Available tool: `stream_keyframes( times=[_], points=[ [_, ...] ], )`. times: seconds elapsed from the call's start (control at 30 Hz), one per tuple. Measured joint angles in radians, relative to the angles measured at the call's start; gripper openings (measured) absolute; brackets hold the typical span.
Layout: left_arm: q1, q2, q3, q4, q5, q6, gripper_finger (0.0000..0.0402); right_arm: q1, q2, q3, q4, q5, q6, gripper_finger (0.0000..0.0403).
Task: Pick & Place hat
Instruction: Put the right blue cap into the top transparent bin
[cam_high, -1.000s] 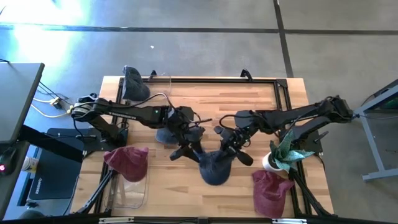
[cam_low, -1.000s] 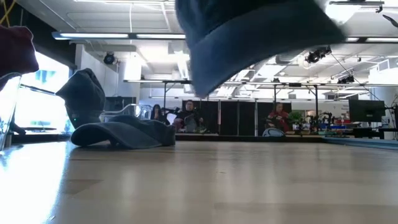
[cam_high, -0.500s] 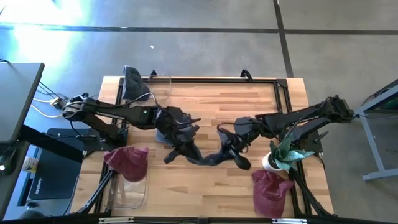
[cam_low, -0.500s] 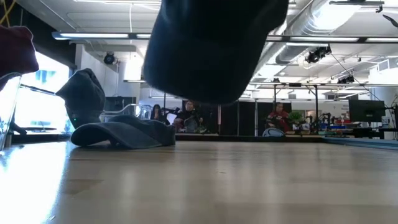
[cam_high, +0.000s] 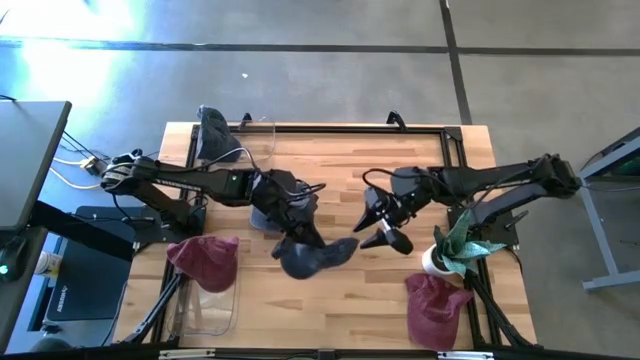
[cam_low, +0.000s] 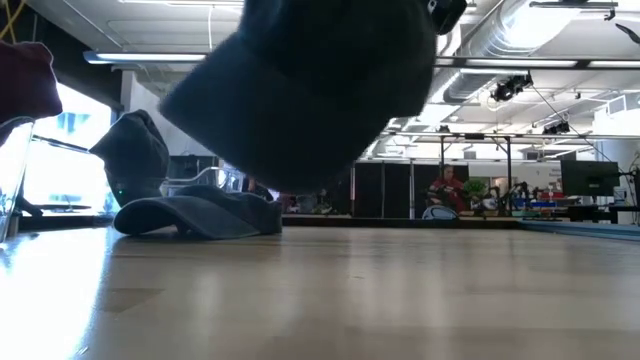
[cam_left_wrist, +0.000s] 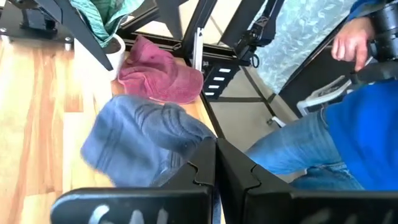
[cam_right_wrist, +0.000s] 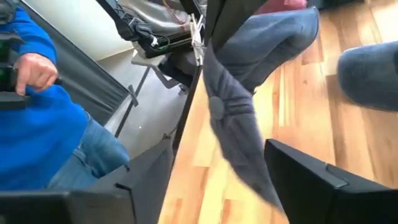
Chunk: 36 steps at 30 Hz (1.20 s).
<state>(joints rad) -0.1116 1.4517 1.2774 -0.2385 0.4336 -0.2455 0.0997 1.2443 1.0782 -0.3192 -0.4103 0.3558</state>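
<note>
1. While it hangs above the middle of the light wooden table (cam_high: 330, 170), the soft blue-grey fabric cap (cam_high: 312, 257) is clamped in the left claw (cam_high: 297, 235), whose fingers are pressed together on the cloth.
2. In the left wrist view the same cap (cam_left_wrist: 140, 140) droops just past the closed dark fingers (cam_left_wrist: 205, 165), its crown sagging toward the tabletop.
3. From table height the cap (cam_low: 310, 90) fills the upper part of the picture, clear of the wood below it.
4. The right claw (cam_high: 385, 228) sits just beside the cap toward the right side of the table, its fingers spread apart with nothing between them.
5. In the right wrist view those fingers (cam_right_wrist: 311, 180) stand wide, and the cap (cam_right_wrist: 239, 118) hangs beyond them.
6. A second grey cap (cam_high: 265, 215) lies on the table under the left arm; it looks much the same colour, though the arm hides most of it.
7. A dark grey cap (cam_high: 215, 135) rests at the far left corner beside a clear plastic holder (cam_high: 262, 135).
8. A maroon cap (cam_high: 203, 260) sits on a clear plastic stand (cam_high: 210, 305) at the near left edge.
9. Another maroon cap (cam_high: 437, 305) lies at the near right corner, close to a small potted green plant (cam_high: 458, 243).
10. A person in a blue top and jeans (cam_left_wrist: 348, 124) stands off the table's edge.
</note>
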Motion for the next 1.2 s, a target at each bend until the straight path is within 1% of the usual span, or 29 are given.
stream_keyframes(
  times=[0.1,0.13,0.23,0.3,0.33,0.4,0.47,0.53,0.6,0.67,0.7,0.73,0.77,0.83,0.87,0.93,0.97,1.03,1.13,1.2],
  points=[
    [-0.001,0.000,0.000,0.000,0.000,-0.013,0.0000,0.025,0.020,0.000,0.012,0.035,-0.047,0.0266],
    [0.000,0.000,0.000,-0.001,0.000,-0.014,0.0000,0.038,0.028,0.000,0.019,0.070,-0.091,0.0267],
    [0.000,0.000,0.000,-0.004,-0.019,-0.014,0.0000,0.080,0.059,0.000,0.039,0.241,-0.206,0.0262],
    [0.000,0.000,0.000,-0.006,-0.030,-0.014,0.0000,0.097,0.078,0.000,0.058,0.296,-0.272,0.0256],
    [0.000,0.000,0.000,-0.006,-0.033,-0.014,0.0000,0.101,0.087,0.000,0.060,0.296,-0.297,0.0251],
    [0.000,0.000,0.000,-0.010,-0.035,-0.014,0.0000,0.110,0.103,0.000,0.061,0.259,-0.324,0.0233],
    [0.000,0.000,0.000,-0.021,-0.038,-0.014,0.0000,0.119,0.117,0.000,0.061,0.221,-0.329,0.0202],
    [0.000,0.000,0.000,-0.042,-0.053,-0.022,0.0000,0.129,0.119,0.000,0.057,0.187,-0.330,0.0158],
    [0.000,0.000,0.000,-0.072,-0.072,-0.023,0.0000,0.135,0.119,0.000,0.063,0.156,-0.327,0.0104],
    [0.000,0.000,0.000,-0.099,-0.092,-0.026,0.0000,0.136,0.117,0.000,0.077,0.104,-0.280,0.0043],
    [0.000,0.000,0.000,-0.108,-0.103,-0.026,0.0000,0.133,0.117,0.000,0.086,0.071,-0.261,0.0022],
    [0.000,0.000,0.000,-0.113,-0.106,-0.026,0.0000,0.127,0.117,0.000,0.099,0.045,-0.246,0.0013],
    [0.000,0.000,0.000,-0.117,-0.108,-0.026,0.0000,0.123,0.115,0.000,0.107,0.034,-0.223,0.0014],
    [0.000,0.000,0.000,-0.113,-0.095,-0.026,0.0001,0.113,0.114,0.000,0.113,0.033,-0.176,0.0017],
    [0.000,0.000,0.000,-0.107,-0.080,-0.026,0.0002,0.105,0.114,0.000,0.115,0.028,-0.167,0.0012],
    [0.000,0.000,0.001,-0.102,-0.022,-0.020,0.0015,0.092,0.114,0.000,0.113,0.010,-0.164,0.0005],
    [0.001,0.000,0.001,-0.107,0.017,-0.018,0.0027,0.087,0.114,0.000,0.114,0.011,-0.158,0.0006],
    [0.012,0.000,0.001,-0.121,0.057,-0.015,0.0060,0.079,0.114,0.000,0.113,0.014,-0.143,0.0006],
    [0.026,0.000,0.001,-0.105,0.062,0.005,0.0127,0.071,0.114,0.000,0.107,0.014,-0.151,0.0004],
    [0.036,0.000,0.001,-0.071,0.027,0.041,0.0173,0.063,0.114,0.000,0.107,0.012,-0.152,0.0003]
  ],
)
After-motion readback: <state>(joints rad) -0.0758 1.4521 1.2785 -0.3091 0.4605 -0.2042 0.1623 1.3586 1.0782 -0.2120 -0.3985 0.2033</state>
